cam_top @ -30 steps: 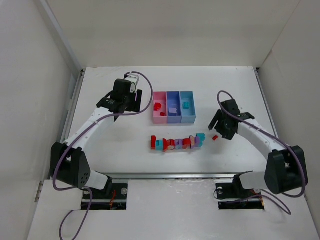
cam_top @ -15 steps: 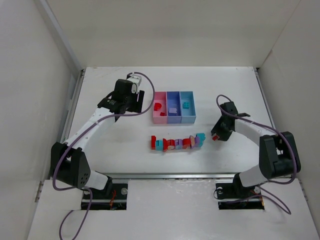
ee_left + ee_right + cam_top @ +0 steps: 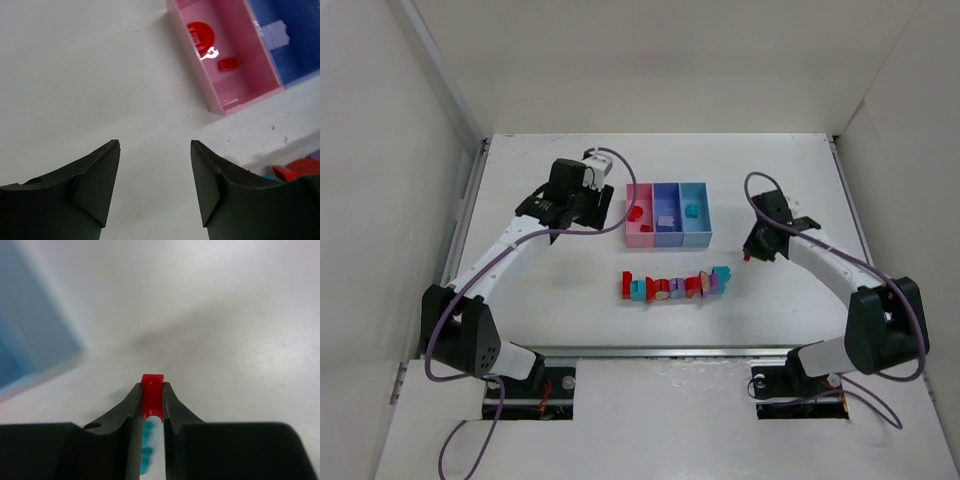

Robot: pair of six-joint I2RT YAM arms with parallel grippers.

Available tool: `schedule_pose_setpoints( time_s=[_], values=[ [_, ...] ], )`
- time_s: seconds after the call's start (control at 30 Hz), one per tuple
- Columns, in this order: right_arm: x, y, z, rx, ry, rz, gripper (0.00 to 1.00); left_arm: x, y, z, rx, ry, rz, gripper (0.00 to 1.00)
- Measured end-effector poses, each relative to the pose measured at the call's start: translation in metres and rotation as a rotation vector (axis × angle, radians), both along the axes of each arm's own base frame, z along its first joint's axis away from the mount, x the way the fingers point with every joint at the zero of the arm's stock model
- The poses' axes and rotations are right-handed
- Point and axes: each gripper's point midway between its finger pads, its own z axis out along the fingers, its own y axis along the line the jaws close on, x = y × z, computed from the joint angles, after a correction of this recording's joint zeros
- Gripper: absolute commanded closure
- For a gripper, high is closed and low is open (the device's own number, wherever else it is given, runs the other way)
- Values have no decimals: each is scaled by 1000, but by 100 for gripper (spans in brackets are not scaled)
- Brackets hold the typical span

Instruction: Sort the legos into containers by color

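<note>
Red brick [image 3: 152,381] was pinched in my right gripper [image 3: 152,390], near the blue bin [image 3: 35,345]; my left gripper [image 3: 155,147] gaped wide over surface [image 3: 75,75] beside the pink bin [image 3: 235,85].

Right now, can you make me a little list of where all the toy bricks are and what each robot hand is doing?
left gripper: open, empty, above the table, beside the pink bin
right gripper: shut on a red brick, to the right of the bins
pink bin: two red pieces
purple-blue bin: one pale purple piece
light blue bin: one teal piece
loose bricks: a mixed red, purple and teal row in front of the bins
</note>
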Motion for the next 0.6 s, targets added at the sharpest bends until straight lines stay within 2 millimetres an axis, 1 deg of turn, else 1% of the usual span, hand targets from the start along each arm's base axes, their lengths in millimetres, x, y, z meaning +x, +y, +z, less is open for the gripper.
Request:
schedule_pose_setpoints(
  time_s=[0.03, 0.07, 0.13, 0.2, 0.23, 0.3, 0.33, 0.37, 0.43, 0.5, 0.6],
  values=[
    [11, 7, 19, -30, -64, 37, 100, -3, -6, 0, -1, 1, -49, 45],
    [23, 20, 43, -48, -143, 89, 100, -6, -12, -1, 3, 0, -106, 45],
    [51, 57, 101, -56, -338, 205, 100, -18, -22, -7, 21, 6, -225, 45],
    [70, 96, 158, -46, -523, 320, 100, -31, -27, -18, 47, 28, -333, 45],
    [77, 116, 182, -33, -602, 373, 100, -38, -29, -24, 61, 39, -387, 45],
    [91, 150, 214, -20, -696, 457, 100, -51, -30, -36, 87, 64, -477, 45],
    [101, 164, 223, -15, -729, 485, 100, -58, -29, -44, 104, 79, -525, 45],
    [113, 179, 228, -16, -753, 512, 100, -63, -28, -49, 118, 88, -560, 45],
    [132, 201, 217, -28, -754, 557, 100, -74, -25, -57, 143, 105, -624, 45],
    [145, 220, 190, -34, -712, 622, 100, -82, -22, -61, 166, 102, -679, 44],
    [157, 251, 139, -17, -619, 734, 100, -93, -19, -61, 183, 84, -737, 42]
  ],
)
